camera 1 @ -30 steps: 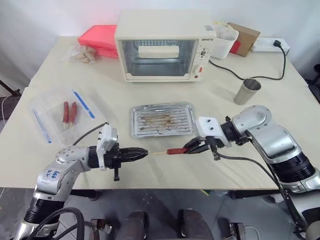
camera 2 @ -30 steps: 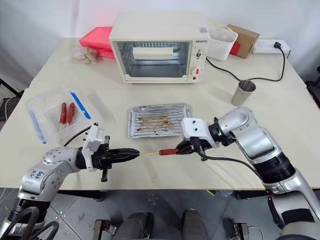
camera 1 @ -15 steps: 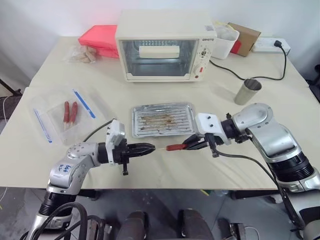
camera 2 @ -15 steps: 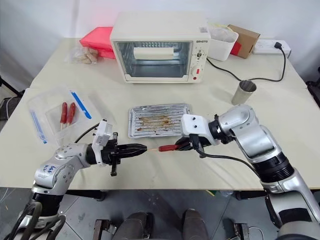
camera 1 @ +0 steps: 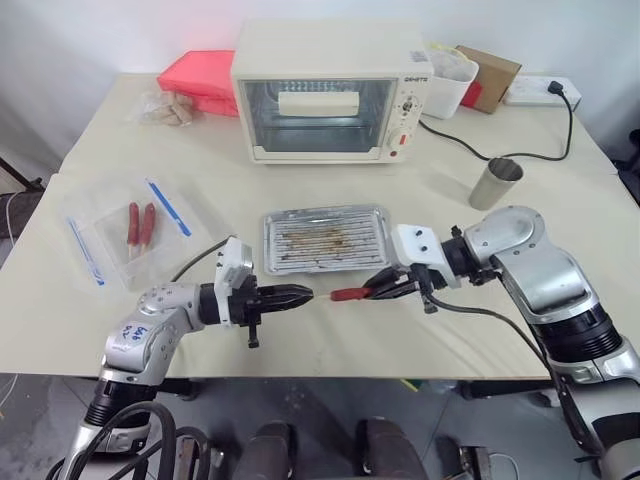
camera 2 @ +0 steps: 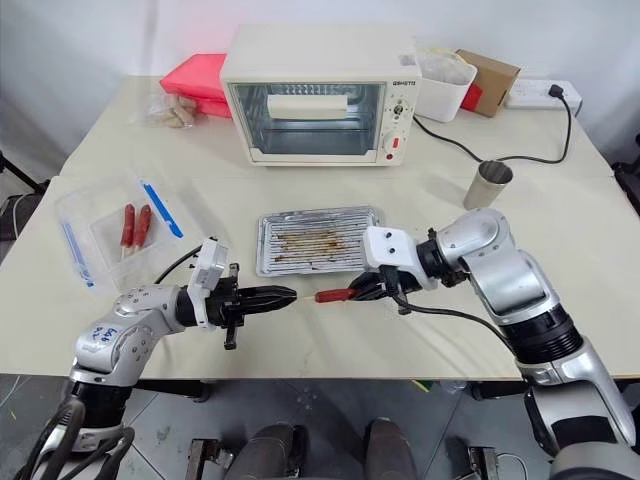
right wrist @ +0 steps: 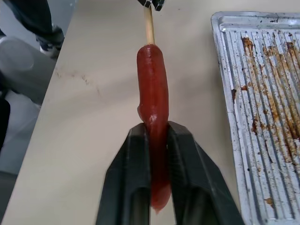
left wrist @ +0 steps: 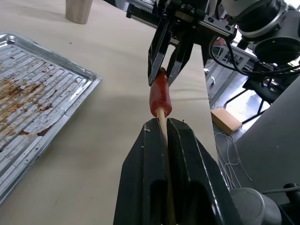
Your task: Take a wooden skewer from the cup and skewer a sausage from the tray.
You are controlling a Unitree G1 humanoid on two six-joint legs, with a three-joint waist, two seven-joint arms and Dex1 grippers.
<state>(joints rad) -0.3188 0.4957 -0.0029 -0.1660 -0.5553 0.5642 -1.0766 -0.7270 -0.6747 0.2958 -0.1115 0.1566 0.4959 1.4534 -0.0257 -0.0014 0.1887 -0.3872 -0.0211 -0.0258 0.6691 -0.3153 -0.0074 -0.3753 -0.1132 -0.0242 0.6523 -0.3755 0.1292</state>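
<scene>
The dark-red sausage (camera 1: 349,294) hangs level just above the table, in front of the tray (camera 1: 325,240). My right gripper (camera 1: 372,290) is shut on its right end, one finger (right wrist: 136,159) on each side. My left gripper (camera 1: 306,293) is shut on the wooden skewer (left wrist: 162,123) and points right. The skewer's tip goes into the sausage's left end (right wrist: 149,28). Only a short stretch of the stick shows between the left fingertips and the sausage. The silver cup (camera 1: 494,183) stands at the right, beyond my right arm. The ridged tray holds only grease stains.
A white toaster oven (camera 1: 325,92) stands at the back with its cable (camera 1: 520,153) running right. A clear bag with two red sausages (camera 1: 140,226) lies at the left. A red box (camera 1: 198,72), a white tub (camera 1: 450,80) and a cardboard box (camera 1: 488,72) sit along the far edge.
My left arm has drawn in towards the middle and its gripper has closed up on the sausage, so less bare skewer shows between them. The right gripper has stayed in place with the sausage.
</scene>
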